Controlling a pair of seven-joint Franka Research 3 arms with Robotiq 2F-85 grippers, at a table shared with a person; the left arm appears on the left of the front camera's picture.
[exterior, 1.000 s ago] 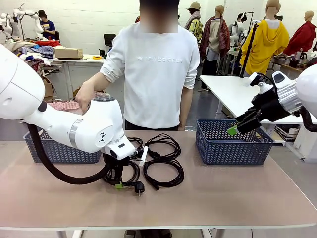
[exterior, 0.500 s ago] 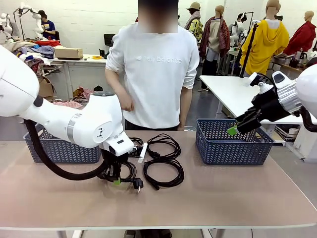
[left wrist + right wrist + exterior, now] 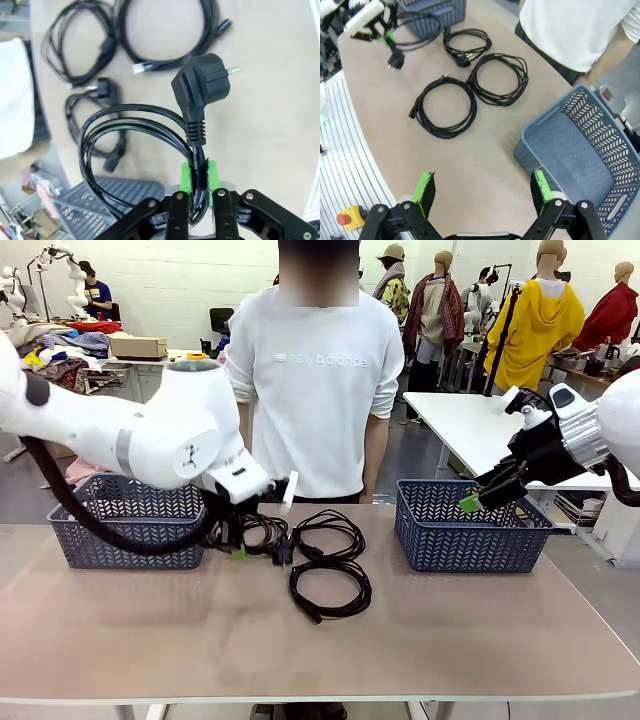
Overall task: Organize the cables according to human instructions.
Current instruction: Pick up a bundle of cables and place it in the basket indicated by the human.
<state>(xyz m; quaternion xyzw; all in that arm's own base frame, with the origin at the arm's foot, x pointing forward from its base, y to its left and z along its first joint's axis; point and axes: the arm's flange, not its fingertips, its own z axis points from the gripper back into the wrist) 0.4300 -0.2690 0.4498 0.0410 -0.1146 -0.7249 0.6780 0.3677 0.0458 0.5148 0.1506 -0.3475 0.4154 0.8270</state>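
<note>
My left gripper (image 3: 240, 548) is shut on one coiled black cable (image 3: 265, 533), which hangs off the table with its plug (image 3: 283, 555) dangling. In the left wrist view the green pads (image 3: 187, 175) pinch the cable's strands (image 3: 115, 125) just below the round plug (image 3: 202, 82). Three more cables lie on the table: a front loop (image 3: 445, 107), a back loop (image 3: 497, 80) and a smaller one (image 3: 465, 45) near the left basket. My right gripper (image 3: 470, 498) hovers open and empty in front of the right basket (image 3: 470, 535), its green pads (image 3: 424, 192) wide apart.
A second grey basket (image 3: 120, 535) stands at the table's back left, just beside the lifted cable. A person (image 3: 315, 370) stands at the far edge behind the cables, arms at the sides. The table's front half (image 3: 450, 640) is bare.
My left arm has lifted the cable off the table. The person's hand has drawn back to the side. The right arm has not moved.
</note>
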